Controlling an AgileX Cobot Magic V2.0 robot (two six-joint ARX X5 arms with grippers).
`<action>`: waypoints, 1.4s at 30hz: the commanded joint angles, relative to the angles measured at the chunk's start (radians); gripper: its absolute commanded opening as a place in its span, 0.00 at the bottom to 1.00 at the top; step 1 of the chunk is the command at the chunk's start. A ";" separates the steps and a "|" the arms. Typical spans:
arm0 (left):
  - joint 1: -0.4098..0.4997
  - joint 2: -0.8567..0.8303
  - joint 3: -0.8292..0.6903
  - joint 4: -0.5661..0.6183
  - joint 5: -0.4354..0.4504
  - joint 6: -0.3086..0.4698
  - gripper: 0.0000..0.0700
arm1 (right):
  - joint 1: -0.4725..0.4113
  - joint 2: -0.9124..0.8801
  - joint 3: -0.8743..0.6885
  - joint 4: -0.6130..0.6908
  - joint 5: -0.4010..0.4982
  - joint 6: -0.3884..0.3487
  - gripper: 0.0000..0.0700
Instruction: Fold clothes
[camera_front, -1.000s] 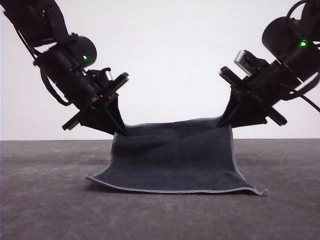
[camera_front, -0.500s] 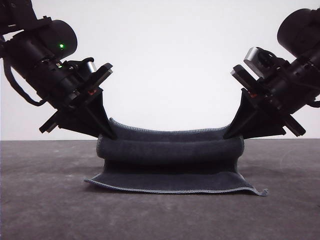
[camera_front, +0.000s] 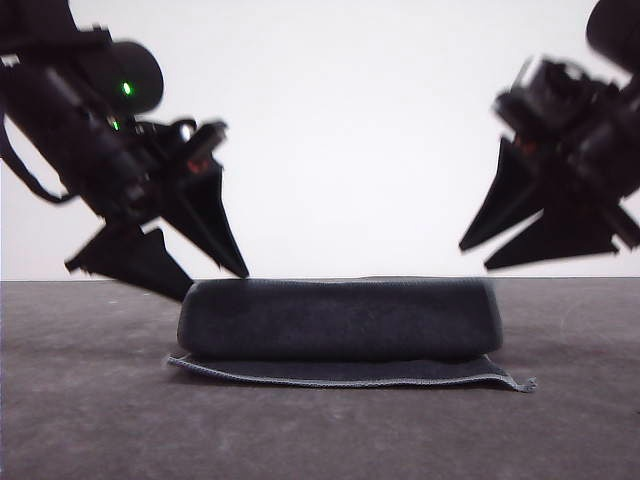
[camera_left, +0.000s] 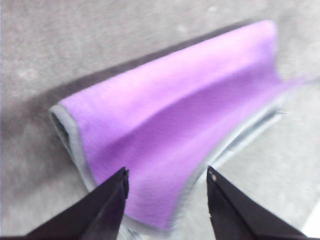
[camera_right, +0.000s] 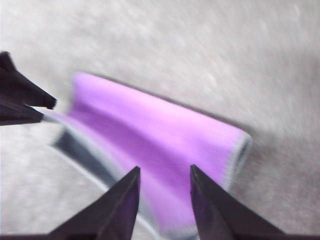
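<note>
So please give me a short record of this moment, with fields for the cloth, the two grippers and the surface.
cloth: small cloth folded over, loose fold, purple face on top, dark grey face seen from the front
lower layer: grey-stitched edge sticks out toward the camera
left gripper: open, above the cloth's left end, holding nothing
right gripper: open, above the right end, holding nothing, blurred
surface: dark grey tabletop
</note>
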 joint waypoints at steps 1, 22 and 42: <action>-0.005 -0.037 0.006 -0.010 0.007 -0.006 0.45 | 0.005 -0.036 0.007 -0.019 -0.004 -0.005 0.29; 0.026 -0.569 -0.176 -0.028 -0.246 0.059 0.44 | 0.005 -0.333 0.007 -0.384 -0.003 0.074 0.29; 0.060 -0.842 -0.400 0.000 -0.243 0.035 0.44 | 0.003 -0.142 0.007 -0.389 0.012 0.131 0.49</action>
